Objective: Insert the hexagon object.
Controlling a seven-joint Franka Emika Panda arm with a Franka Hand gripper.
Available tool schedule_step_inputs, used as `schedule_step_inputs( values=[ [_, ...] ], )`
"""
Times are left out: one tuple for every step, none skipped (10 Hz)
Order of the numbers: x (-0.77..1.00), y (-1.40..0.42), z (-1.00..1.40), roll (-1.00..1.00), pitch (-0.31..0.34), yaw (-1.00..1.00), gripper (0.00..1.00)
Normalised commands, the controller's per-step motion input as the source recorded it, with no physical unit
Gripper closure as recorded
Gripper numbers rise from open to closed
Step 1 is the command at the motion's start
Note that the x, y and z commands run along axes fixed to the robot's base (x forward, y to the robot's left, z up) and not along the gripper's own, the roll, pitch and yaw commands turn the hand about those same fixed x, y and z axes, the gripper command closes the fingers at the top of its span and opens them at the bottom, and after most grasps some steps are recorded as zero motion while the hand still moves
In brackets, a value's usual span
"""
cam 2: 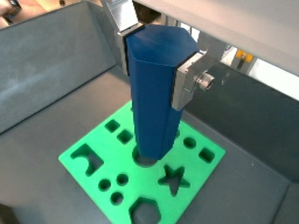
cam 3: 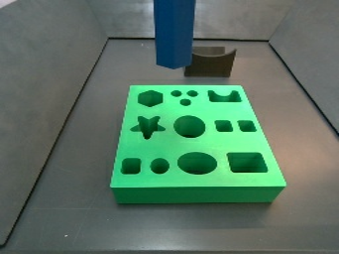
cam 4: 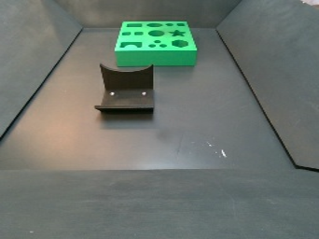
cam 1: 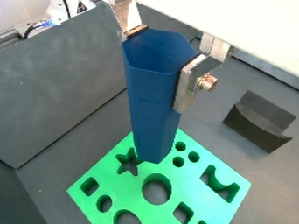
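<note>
gripper (cam 1: 163, 57) upright, fingers (cam 1: 193, 83) clamped closed

Evenly lit, sharp throughout; faint glare on silver fingers (cam 1: 191, 86), soft shadow below them on green board (cam 1: 228, 194).

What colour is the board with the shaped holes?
Bright green flat board, clearest in a side view; the claw holds the tall blue hexagon bar above it.

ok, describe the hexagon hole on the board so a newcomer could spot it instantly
Find the green board on the dark floor; the blue hexagon object, held in the gripper, hangs above its far edge. In a side view the hexagon hole sits beside three small round holes, and it alone has six straight sides.
</note>
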Motion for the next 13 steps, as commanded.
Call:
schedule_step_inputs(
  values=[
    [-0.24,0.87,-0.89,0.11,-0.127,-0.01,1.0],
    [-0.19,0.56,-0.78,0.2,-0.127,0.0,1.0],
    [-0.21,0.43,-0.69,0.23,-0.123,0.02,1.0],
    [-0.4,0.4,-0.67,0.2,-0.124,0.0,1.0],
    [-0.53,0.23,-0.42,-0.14,-0.224,-0.21,1.0],
    [-0.17,0.05,-0.39,-0.22,-0.244,0.0,1.0],
    [0.04,0.0,-0.37,-0.19,-0.17,0.0,1.0],
    [-0.01,-0.01,-0.37,-0.11,-0.149,0.0,1.0],
    [-0.11,-0.05,-0.29,-0.02,-0.087,0.0,1.0],
    [-0.03,-0.06,-0.23,-0.03,-0.067,0.0,1.0],
    [-0.07,-0.08,-0.2,-0.02,-0.067,0.02,1.0],
    [-0.01,-0.13,-0.2,0.0,-0.069,0.05,1.0],
    [0.0,0.0,-0.35,-0.01,-0.07,0.06,1.0]
  ],
)
